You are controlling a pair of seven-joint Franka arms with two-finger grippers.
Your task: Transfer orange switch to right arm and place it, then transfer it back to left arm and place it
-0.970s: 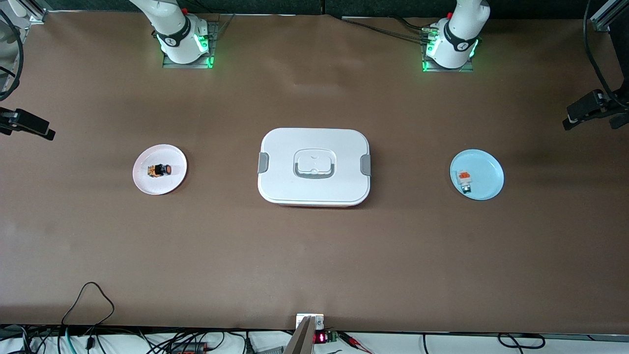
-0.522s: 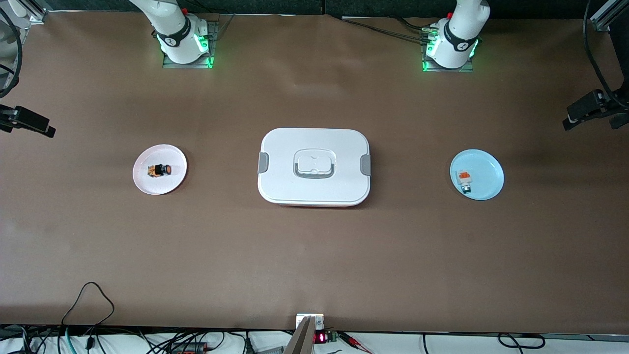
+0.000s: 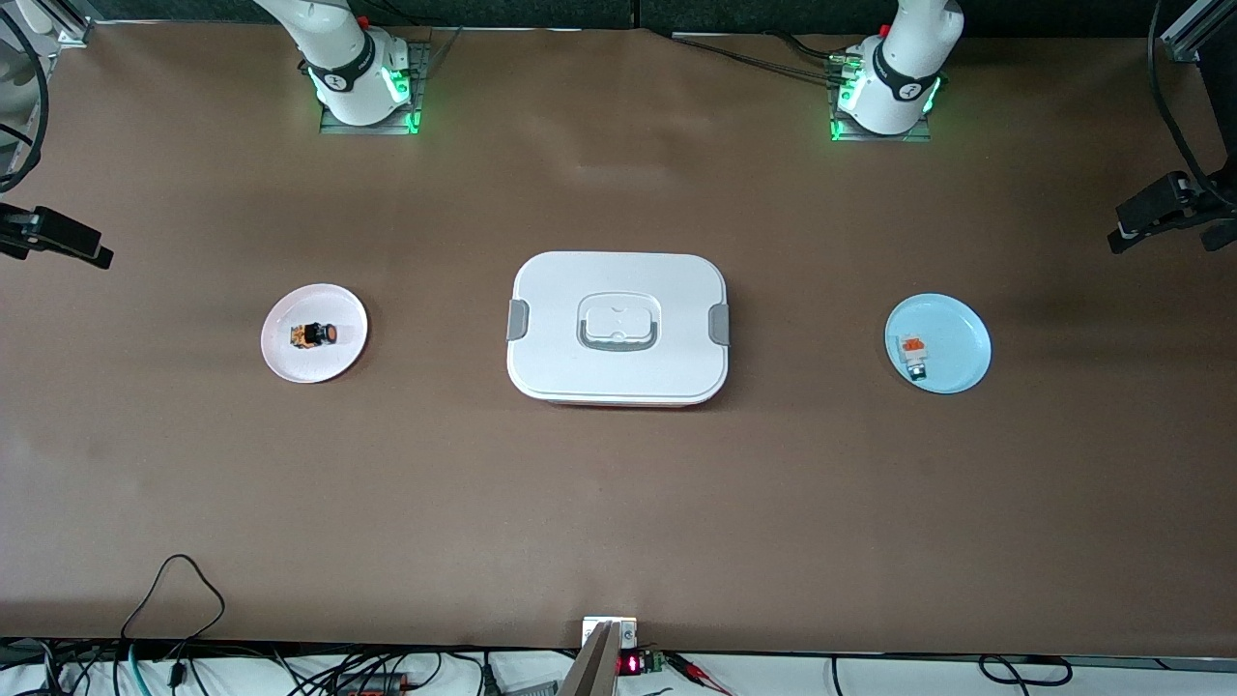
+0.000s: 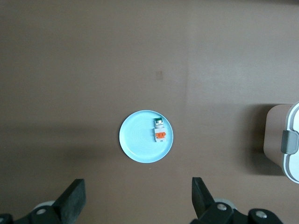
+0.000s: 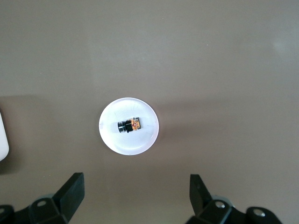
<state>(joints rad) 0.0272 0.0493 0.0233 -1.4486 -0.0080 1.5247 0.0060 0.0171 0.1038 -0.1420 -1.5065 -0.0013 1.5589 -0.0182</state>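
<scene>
The orange switch (image 3: 315, 334) lies on its side on a small white plate (image 3: 290, 360) toward the right arm's end of the table. It also shows in the right wrist view (image 5: 128, 125). The white box (image 3: 618, 329) stands shut at the table's middle, between the two plates. My right gripper (image 5: 136, 181) is open and empty, high over the table beside the white plate (image 5: 112, 140). My left gripper (image 4: 138, 186) is open and empty, high over the table beside a light blue plate (image 4: 135, 142).
The light blue plate (image 3: 962, 343) toward the left arm's end holds a small white-and-grey block with an orange top (image 3: 912, 352). The box's corner (image 4: 292, 140) shows at the edge of the left wrist view. Cables lie along the table's near edge (image 3: 174, 590).
Nothing on the table has moved. The dark shapes at the side edges of the front view have shifted very slightly.
</scene>
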